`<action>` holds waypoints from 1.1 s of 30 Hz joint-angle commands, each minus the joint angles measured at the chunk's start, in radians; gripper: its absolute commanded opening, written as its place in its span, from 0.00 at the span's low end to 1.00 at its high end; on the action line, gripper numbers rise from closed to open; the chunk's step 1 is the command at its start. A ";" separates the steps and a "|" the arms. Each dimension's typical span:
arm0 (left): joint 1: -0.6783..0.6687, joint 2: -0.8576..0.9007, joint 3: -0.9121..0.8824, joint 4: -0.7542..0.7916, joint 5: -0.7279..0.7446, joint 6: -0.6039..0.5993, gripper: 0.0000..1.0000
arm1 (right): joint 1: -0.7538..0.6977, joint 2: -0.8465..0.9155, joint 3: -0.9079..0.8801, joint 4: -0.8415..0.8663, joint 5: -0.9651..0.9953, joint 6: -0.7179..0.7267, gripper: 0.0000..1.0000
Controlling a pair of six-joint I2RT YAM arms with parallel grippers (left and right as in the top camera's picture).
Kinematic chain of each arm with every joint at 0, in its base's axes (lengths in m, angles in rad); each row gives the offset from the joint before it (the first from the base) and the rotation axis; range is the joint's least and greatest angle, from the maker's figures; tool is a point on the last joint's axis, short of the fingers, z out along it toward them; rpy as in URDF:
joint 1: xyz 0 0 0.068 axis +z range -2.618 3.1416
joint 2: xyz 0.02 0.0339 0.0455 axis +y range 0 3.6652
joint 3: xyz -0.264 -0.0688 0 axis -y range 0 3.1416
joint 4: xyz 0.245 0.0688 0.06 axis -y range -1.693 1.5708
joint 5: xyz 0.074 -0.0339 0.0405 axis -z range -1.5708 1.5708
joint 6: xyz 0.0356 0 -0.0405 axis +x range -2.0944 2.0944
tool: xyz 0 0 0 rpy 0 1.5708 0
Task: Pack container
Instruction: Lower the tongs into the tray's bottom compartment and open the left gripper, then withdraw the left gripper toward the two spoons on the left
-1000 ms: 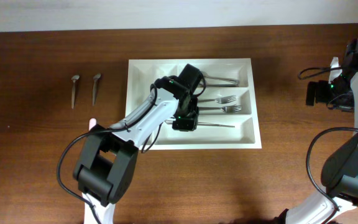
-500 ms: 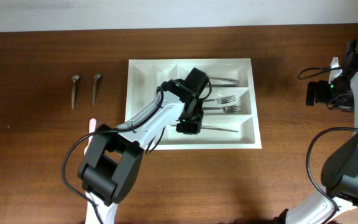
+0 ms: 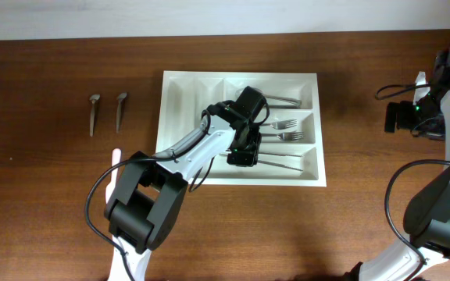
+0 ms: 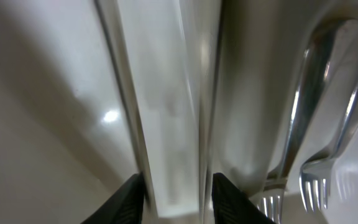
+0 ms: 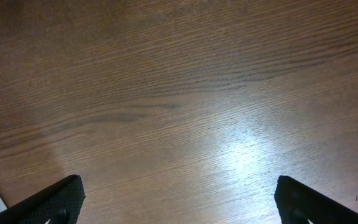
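The container (image 3: 180, 117) lies on the desk (image 3: 45, 195). The left end effector (image 3: 242, 154) is down inside it, its fingers (image 4: 132, 198) apart on either side of a slim metal piece; the close view is too blurred to show whether they touch it. Two forks (image 3: 286, 124) lie in the container's middle long compartment, and the slim metal piece (image 3: 281, 160) in the lower one is partly hidden under that end effector. Well right of the container, the right end effector (image 5: 179, 202) hangs wide open over bare wood, with only its tips in view.
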State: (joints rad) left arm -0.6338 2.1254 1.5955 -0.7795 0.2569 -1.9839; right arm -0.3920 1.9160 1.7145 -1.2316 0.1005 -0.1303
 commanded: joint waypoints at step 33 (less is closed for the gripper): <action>0.018 -0.430 0.119 -0.037 -0.521 0.413 0.86 | 0.005 -0.008 -0.002 0.002 0.008 0.004 0.99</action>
State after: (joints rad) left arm -0.6327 1.7309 1.7023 -0.7872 -0.0231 -1.6520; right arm -0.3920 1.9160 1.7145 -1.2316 0.1005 -0.1299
